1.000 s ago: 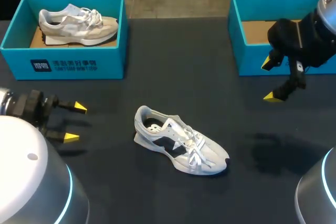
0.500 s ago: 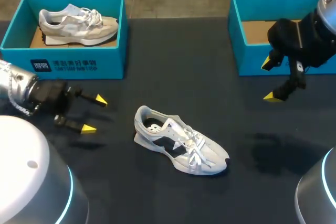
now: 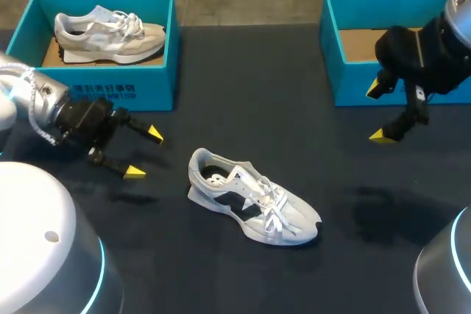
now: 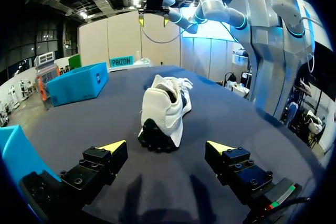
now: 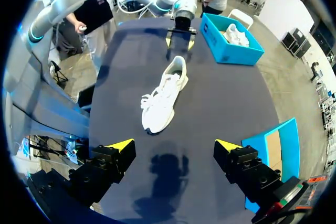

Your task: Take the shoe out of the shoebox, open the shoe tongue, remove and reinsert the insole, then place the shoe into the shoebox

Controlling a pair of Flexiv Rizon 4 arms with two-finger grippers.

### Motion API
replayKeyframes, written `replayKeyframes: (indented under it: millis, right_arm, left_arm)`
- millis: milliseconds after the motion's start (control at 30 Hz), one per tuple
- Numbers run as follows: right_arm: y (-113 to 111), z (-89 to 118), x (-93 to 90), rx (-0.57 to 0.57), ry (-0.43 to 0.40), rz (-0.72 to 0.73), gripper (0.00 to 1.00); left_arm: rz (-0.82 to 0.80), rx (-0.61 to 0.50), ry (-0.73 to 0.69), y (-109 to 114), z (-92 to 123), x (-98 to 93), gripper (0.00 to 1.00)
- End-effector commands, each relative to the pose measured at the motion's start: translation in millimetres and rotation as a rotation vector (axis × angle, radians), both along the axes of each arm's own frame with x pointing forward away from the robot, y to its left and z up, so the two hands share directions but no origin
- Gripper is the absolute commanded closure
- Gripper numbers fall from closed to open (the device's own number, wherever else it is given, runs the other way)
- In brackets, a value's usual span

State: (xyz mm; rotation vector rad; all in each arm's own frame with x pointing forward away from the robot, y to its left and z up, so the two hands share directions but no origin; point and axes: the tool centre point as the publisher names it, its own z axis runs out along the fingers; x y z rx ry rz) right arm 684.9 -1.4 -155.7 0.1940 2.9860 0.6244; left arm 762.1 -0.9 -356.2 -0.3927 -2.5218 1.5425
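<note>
- In the head view, a white-and-navy lace-up sneaker point(image 3: 254, 206) is seen lying on its sole at the lower middle of the dark tabletop point(image 3: 257, 93), heel towards the left and toe towards the lower right, outside both boxes.
- The left gripper point(image 3: 145, 153) is held at the middle left, near the sneaker's heel but apart from it; its yellow-tipped fingers are spread and nothing is gripped.
- The right gripper point(image 3: 378, 112) is held at the upper right, in front of an empty teal cardboard shoebox point(image 3: 349, 82); its fingers are likewise spread and bare.
- A second teal cardboard box point(image 3: 110, 90) is placed at the upper left, and a beige-and-white sneaker point(image 3: 109, 32) is lying inside it.
- In the left wrist view, the left gripper point(image 4: 167, 147) is shown released, with the white-and-navy sneaker point(image 4: 165, 103) just ahead of the gap between its fingers, heel nearest, untouched by either tip.
- The empty teal shoebox point(image 4: 79, 82) is seen far beyond the sneaker, and the right gripper point(image 4: 154, 20) is hanging above the far end of the table.
- In the right wrist view, the right gripper point(image 5: 175, 145) is shown released above bare tabletop, with the white-and-navy sneaker point(image 5: 163, 98) well ahead of it, toe nearest.
- The left gripper point(image 5: 178, 38) is found just beyond the sneaker's heel, the second teal box point(image 5: 231, 45) beside it, and the empty teal shoebox point(image 5: 273, 145) close beside the right gripper.
</note>
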Motion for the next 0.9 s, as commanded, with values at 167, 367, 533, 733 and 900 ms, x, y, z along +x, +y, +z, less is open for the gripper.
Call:
replayKeyframes:
  millis: [167, 367, 533, 733, 900]
  right_arm:
    - [2.1, -0.5, 3.5, -0.003, 0.006, 0.001, 0.0]
    - [2.1, -0.5, 3.5, -0.003, 0.006, 0.001, 0.0]
    - [2.1, -0.5, 3.5, -0.003, 0.006, 0.001, 0.0]
    - [2.1, -0.5, 3.5, -0.003, 0.006, 0.001, 0.0]
    - [2.1, -0.5, 3.5, -0.003, 0.006, 0.001, 0.0]
  left_arm:
    - [-0.004, 0.012, -0.001, -3.5, 2.7, 1.4, 0.0]
    - [-0.004, 0.012, -0.001, -3.5, 2.7, 1.4, 0.0]
    - [-0.004, 0.012, -0.001, -3.5, 2.7, 1.4, 0.0]
    - [-0.021, 0.012, -0.003, -10.8, -2.3, -3.1, 0.0]
    - [-0.055, 0.03, -0.029, -27.2, -8.6, -13.8, 0.0]
